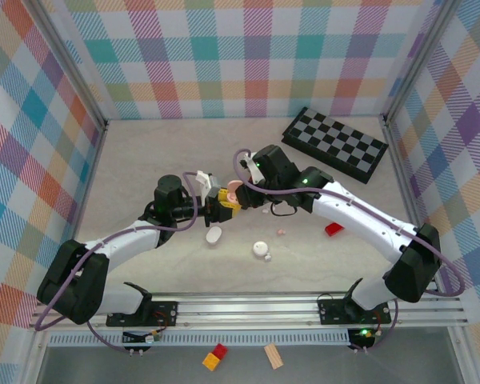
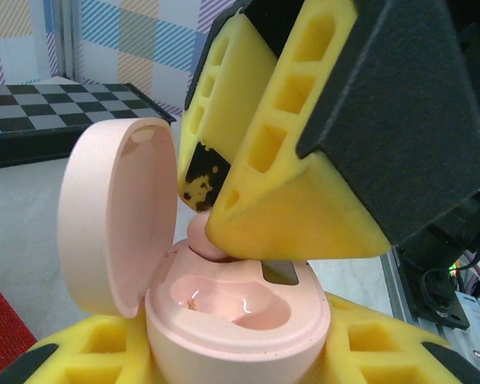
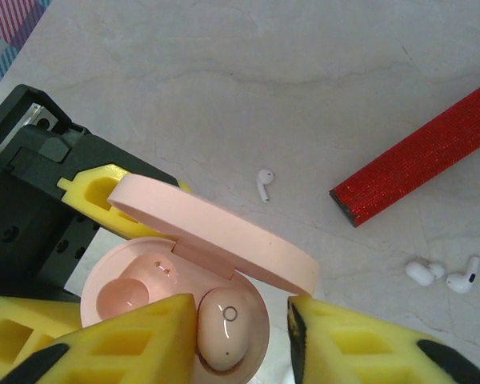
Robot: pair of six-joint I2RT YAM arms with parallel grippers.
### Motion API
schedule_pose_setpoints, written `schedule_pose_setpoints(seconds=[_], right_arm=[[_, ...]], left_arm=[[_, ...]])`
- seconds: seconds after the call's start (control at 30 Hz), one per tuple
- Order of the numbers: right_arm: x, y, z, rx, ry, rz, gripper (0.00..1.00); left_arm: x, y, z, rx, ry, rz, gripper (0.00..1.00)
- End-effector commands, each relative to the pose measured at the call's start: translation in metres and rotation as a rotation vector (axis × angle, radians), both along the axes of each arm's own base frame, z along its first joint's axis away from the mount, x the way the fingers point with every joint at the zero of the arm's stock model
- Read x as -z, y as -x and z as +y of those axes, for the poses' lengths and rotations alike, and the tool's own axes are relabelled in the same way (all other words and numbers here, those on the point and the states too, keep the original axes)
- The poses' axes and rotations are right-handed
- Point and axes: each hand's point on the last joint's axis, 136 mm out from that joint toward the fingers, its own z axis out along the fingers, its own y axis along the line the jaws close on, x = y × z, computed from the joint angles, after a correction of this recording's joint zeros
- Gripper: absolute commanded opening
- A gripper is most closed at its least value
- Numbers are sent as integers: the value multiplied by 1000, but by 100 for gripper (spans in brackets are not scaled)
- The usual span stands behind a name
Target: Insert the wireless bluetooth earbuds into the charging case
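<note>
**A pink bud resting in the open case**

Gripping from both sides, the left gripper (image 2: 240, 356) pinches the base of the pink charging case (image 2: 240, 324) between its yellow fingers (image 2: 80, 356) and holds it above the table (image 3: 224, 72), at mid-table where the two arms meet. The lid (image 2: 116, 220) stands hinged open, upright on the side away from the right arm.

The right gripper (image 3: 244, 344) hangs directly over the case with its fingers parted. They straddle a pink earbud (image 3: 224, 324) that sits in one hollow of the case. One finger lies against the bud. On the other side a strip of table shows between the bud and the finger. The second hollow (image 3: 122, 296) looks empty.

Three white earbuds lie loose on the table: one (image 3: 263, 183) just beyond the lid, and two (image 3: 420, 273) close together near the end of the red microphone (image 3: 416, 164). Seen from above, a white case (image 1: 214, 235) and a second white case (image 1: 261, 250) rest on the table near the held case, and a chessboard (image 1: 336, 144) lies at the far right.
</note>
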Motion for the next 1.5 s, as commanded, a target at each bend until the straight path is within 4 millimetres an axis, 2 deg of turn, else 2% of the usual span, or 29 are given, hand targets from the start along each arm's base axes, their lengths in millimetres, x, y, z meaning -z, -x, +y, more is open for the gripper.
schedule_pose_setpoints(seconds=[0.0, 0.2, 0.23, 0.37, 0.5, 0.6, 0.67, 0.83, 1.03, 1.2, 1.47], right_arm=[[-12, 6, 6, -32, -30, -16, 41], [-21, 6, 3, -27, -50, -43, 45], [-24, 7, 2, -30, -59, -54, 49], [-39, 15, -3, -35, -123, -97, 53], [-53, 28, -22, -5, -204, -155, 55], [-49, 39, -41, 25, -237, -179, 55], [-39, 43, -57, 67, -218, -178, 55], [7, 41, -92, 202, -156, -96, 55], [63, 25, -117, 338, -198, 34, 54], [106, 8, -117, 355, -254, 160, 54], [151, -11, -103, 362, -215, 283, 54]], left_arm=[[-19, 1, -1, 26, 36, -54, 34], [-18, 1, 0, 25, 36, -56, 34], [-18, 1, 0, 23, 37, -58, 34], [-19, 2, 1, 15, 44, -78, 33], [-22, 0, 3, -2, 47, -96, 33], [-23, -3, 4, -15, 52, -94, 33], [-23, -5, 5, -17, 60, -91, 33], [-25, -8, 4, -16, 74, -81, 33], [-25, -7, 7, -21, 61, -78, 33], [-28, -5, 8, -21, 63, -83, 33], [-30, -4, 8, -17, 66, -87, 33]])
